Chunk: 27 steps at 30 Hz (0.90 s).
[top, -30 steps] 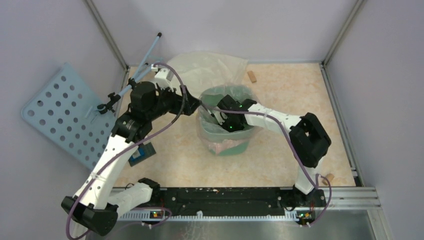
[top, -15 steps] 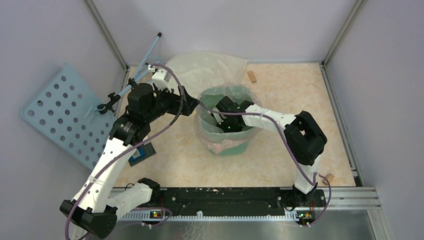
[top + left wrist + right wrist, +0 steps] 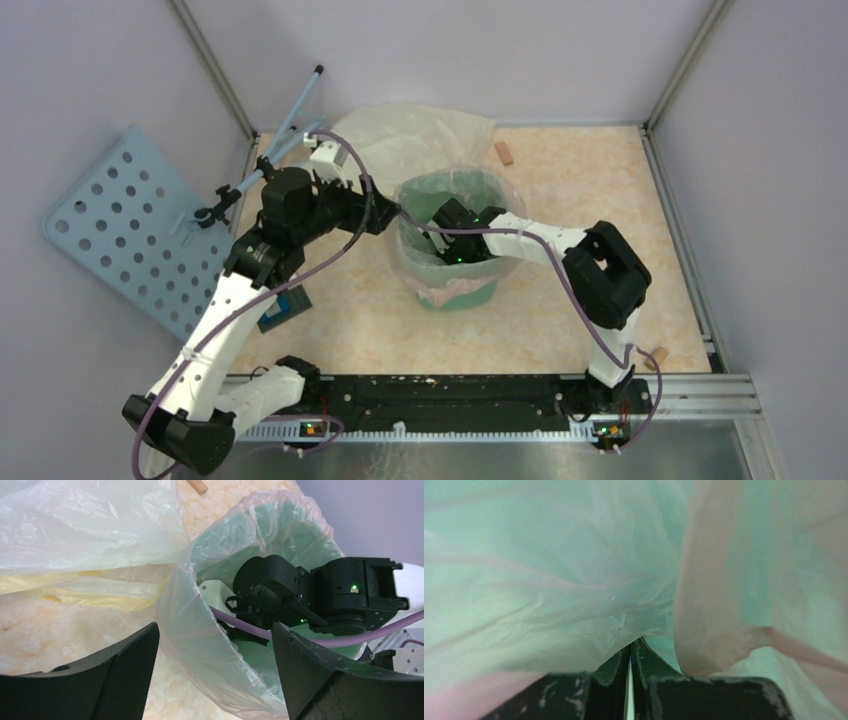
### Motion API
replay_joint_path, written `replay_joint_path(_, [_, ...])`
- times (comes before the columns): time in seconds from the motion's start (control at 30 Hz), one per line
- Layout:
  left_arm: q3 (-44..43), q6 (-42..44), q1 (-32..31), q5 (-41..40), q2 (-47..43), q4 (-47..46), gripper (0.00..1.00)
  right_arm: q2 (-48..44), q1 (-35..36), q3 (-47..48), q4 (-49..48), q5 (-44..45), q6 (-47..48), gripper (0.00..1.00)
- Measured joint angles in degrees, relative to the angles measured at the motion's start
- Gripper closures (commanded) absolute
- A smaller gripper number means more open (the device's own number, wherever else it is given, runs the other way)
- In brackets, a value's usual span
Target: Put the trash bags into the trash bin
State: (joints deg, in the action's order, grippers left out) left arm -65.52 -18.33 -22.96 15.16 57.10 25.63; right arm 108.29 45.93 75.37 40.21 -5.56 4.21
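The mint-green trash bin [image 3: 462,296] stands mid-table, and the translucent pale-pink trash bag [image 3: 408,255] lines it, its mouth folded out over the rim. My left gripper [image 3: 388,216] is open at the bin's left side. In the left wrist view it [image 3: 215,647] straddles the bag-covered rim [image 3: 200,625], one finger outside and one inside, touching nothing. My right gripper [image 3: 438,238] reaches down inside the bin. Its jaws [image 3: 630,652] are shut, tips pressed against the crinkled bag film [image 3: 574,580]. Whether a fold is pinched does not show.
A larger pale-yellow bag [image 3: 420,130] lies flat behind the bin. Small wooden blocks sit at the back [image 3: 503,153] and front right [image 3: 657,355]. A dark blue object [image 3: 283,308] lies under the left arm. A blue perforated panel [image 3: 120,225] leans outside the left frame post.
The right arm has shifted left and lower inside the bin, and the bag's mouth now sits more evenly around the rim. The left gripper stayed open by the left rim.
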Motion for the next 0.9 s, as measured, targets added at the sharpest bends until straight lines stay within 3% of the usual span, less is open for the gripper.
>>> replay_joint_path(0.13, [0.74,-0.2,-0.02,1.49,1.16,-0.52,0.17,-0.09,0.0,0.0,0.0,0.17,0.0,1.0])
replay_joint_path(0.17, [1.01,-0.26,-0.02,1.84,1.46,-0.72,0.17,-0.17,0.0,-0.02,0.02,0.22,0.0,0.94])
replay_joint_path(0.23, [1.51,-0.48,-0.02,2.14,1.84,-0.85,0.17,-0.44,0.0,-0.15,-0.09,0.39,0.0,0.7])
replay_joint_path(0.27, [1.7,-0.61,-0.02,2.21,1.95,-0.85,0.17,-0.61,0.0,-0.39,-0.26,0.46,-0.13,0.49])
replay_joint_path(0.3, [1.9,-0.68,-0.02,2.29,2.03,-0.92,0.17,-0.76,0.04,-0.52,-0.17,0.57,-0.35,0.21])
replay_joint_path(0.33, [2.01,-0.81,-0.02,2.38,2.05,-0.94,0.17,-1.03,0.09,-0.81,-0.28,0.76,-0.22,0.1])
replay_joint_path(0.6, [2.03,-1.27,0.0,3.45,2.01,-1.64,0.18,-4.63,1.05,-1.16,-0.33,1.97,-0.44,0.07])
replay_joint_path(0.9, [2.05,-1.73,0.0,4.02,2.01,-1.64,0.25,-4.85,1.22,-1.16,0.5,1.57,-0.68,0.3])
